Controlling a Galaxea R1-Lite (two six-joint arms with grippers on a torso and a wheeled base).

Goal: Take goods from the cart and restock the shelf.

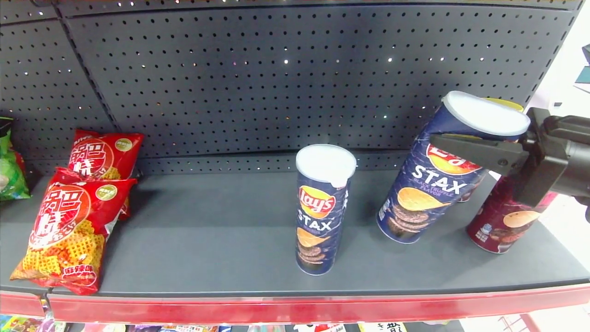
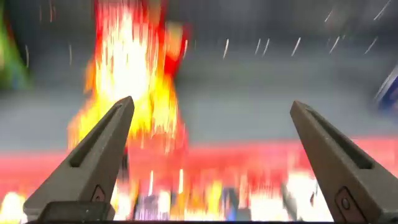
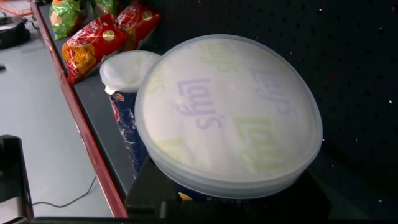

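Tilted blue can (image 3: 224, 118) pinched by right fingers (image 1: 470, 150); left fingers (image 2: 99, 155) spread facing red bag (image 2: 130, 81)

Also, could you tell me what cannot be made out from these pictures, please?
Yellow-topped can: head view, nearly all hidden behind the tilted blue can.
Dark red can: head view, top covered by the right gripper.
Green bag: head view, cut off by the left edge.
Goods beyond the open left gripper: left wrist view, smeared by blur.
Right gripper's hold: right wrist view, hidden under the blue can's lid.
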